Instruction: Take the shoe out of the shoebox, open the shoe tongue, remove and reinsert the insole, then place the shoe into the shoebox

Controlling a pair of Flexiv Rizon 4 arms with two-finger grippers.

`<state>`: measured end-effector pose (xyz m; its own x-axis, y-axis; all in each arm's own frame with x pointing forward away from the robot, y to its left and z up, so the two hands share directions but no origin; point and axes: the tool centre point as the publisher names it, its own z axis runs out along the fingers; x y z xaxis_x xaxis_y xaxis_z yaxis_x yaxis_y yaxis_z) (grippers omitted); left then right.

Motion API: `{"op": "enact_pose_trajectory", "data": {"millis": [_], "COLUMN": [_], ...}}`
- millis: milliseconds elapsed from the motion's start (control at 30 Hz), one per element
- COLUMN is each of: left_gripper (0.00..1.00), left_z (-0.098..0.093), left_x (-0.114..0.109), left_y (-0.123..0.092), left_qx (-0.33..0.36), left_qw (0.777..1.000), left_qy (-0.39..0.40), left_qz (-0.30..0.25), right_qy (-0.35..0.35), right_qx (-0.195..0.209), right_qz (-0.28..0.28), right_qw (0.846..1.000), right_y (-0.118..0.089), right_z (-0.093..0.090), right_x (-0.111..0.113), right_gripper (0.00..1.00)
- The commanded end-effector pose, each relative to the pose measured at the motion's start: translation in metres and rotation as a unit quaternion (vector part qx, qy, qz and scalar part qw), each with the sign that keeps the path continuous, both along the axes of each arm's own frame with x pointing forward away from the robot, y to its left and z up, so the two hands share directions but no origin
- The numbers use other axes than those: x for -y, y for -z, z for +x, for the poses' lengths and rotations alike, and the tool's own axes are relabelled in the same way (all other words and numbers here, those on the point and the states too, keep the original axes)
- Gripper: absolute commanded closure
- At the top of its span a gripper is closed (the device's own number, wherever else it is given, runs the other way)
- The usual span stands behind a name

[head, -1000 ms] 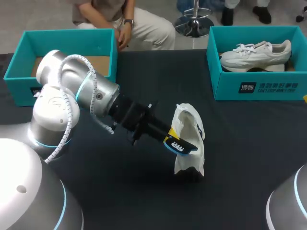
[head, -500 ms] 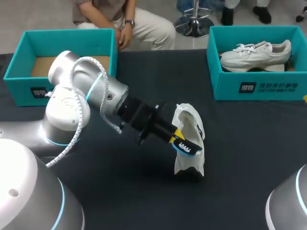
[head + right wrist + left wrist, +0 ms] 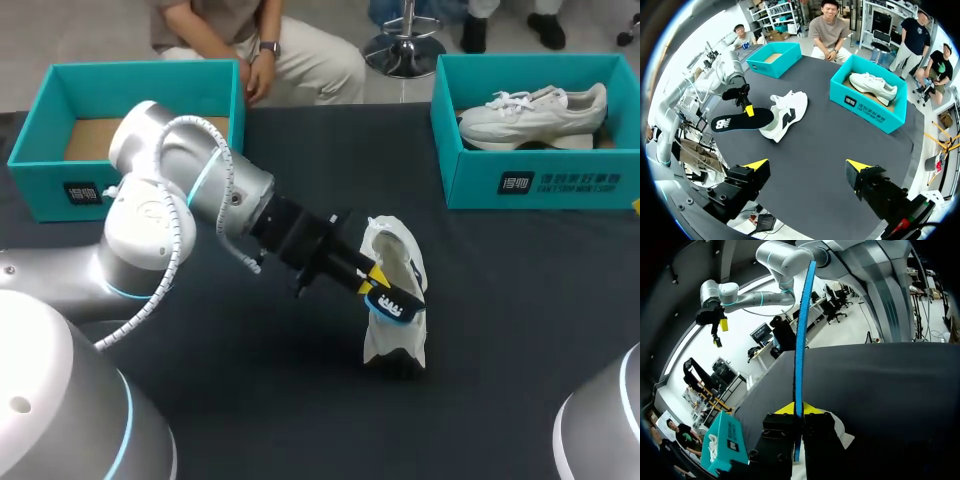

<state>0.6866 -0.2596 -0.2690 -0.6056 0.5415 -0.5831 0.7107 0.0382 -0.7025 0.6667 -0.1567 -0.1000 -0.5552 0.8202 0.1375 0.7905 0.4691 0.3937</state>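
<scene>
Two teal boxes sit along the table's far edge in the head view: an empty box (image 3: pixel 40 185) at the left and a second box (image 3: pixel 480 180) at the right, which holds a spare white shoe (image 3: pixel 535 112). The task's shoe (image 3: pixel 398 335), also white, rests near the middle of the dark table (image 3: pixel 520 300), well apart from both boxes. From above, the insole (image 3: pixel 393 303) is only a small dark shape with a blue rim against the shoe. The right wrist view shows its whole black face lying flat in the air, its far end at the shoe's opening. Whether the two touch cannot be told. The left wrist view shows the same insole edge-on as a thin blue strip, with the left gripper (image 3: pixel 796 409) clamped on it, yellow tips pressed to either side. The left arm (image 3: pixel 190 190) comes in from the left, elbow raised near the empty box, its forearm slanting down across the middle to the shoe. The right gripper (image 3: pixel 807 166) hangs above the near side with its fingers wide apart and nothing between them. From above, only a grey curve of the right arm (image 3: pixel 605 425) shows at the near right corner. Bare cloth lies around the shoe on every side, most of it toward the right.
</scene>
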Motion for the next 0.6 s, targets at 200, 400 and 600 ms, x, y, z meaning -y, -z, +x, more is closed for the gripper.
{"op": "enact_pose_trajectory", "data": {"millis": [200, 400, 600], "left_gripper": [1.0, 1.0, 1.0], "left_z": [0.0021, 0.0028, 0.0015], "left_x": [0.0022, 0.001, 0.0021], "left_y": [-0.0006, -0.0007, 0.0034], "left_qx": [0.005, 0.009, 0.013], "left_qw": [1.0, 1.0, 1.0], "left_qy": [0.004, 0.002, 0.002], "left_qz": [-0.004, -0.005, -0.012], "right_qy": [0.0, 0.0, 0.0], "right_qx": [-0.003, -0.003, -0.003], "right_qz": [-0.001, -0.001, -0.001], "right_qw": [1.0, 1.0, 1.0], "right_y": [-0.0004, -0.0004, -0.0004], "right_z": [0.0023, 0.0023, 0.0023], "right_x": [-0.0005, -0.0005, -0.0005], "right_gripper": [0.0, 0.0, 0.0]}}
